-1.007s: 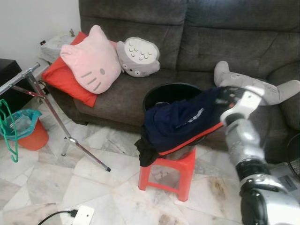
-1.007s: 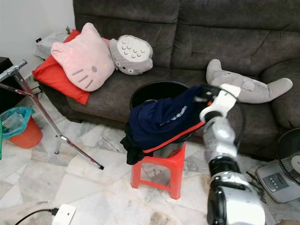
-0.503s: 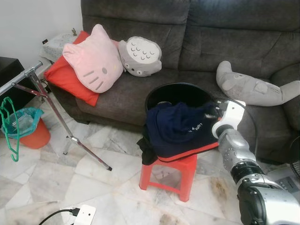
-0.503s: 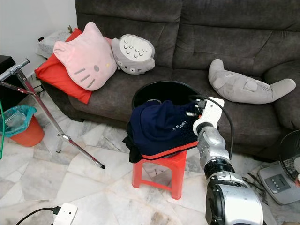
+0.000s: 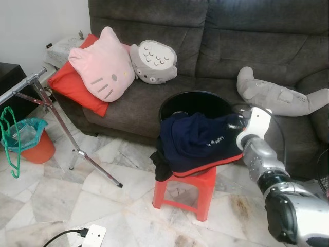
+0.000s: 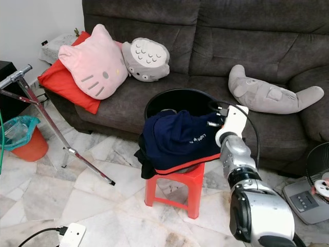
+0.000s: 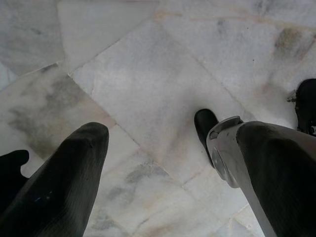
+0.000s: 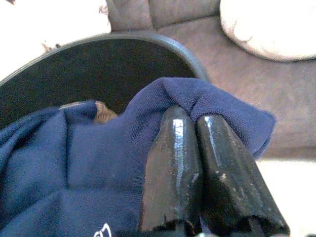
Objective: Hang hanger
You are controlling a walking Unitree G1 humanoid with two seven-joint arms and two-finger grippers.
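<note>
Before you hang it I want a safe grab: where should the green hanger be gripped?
Probably the green hanger at its long straight side, approached from the open floor side with the left gripper: it hangs upright from the metal rack, so that bar is exposed.

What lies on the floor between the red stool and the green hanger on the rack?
In the left eye view, the rack's slanted metal leg crosses bare marble between red stool and green hanger.

A dark grey sofa (image 5: 216, 41) carries a pink cat cushion (image 5: 101, 65) over a red cushion (image 5: 72, 86), a grey plush (image 5: 152, 62) and a grey seal toy (image 5: 277, 96), while on the marble floor (image 5: 46, 190) stand a red stool (image 5: 191, 186), an orange bucket (image 5: 35, 149) and a power strip (image 5: 91, 236).
</note>
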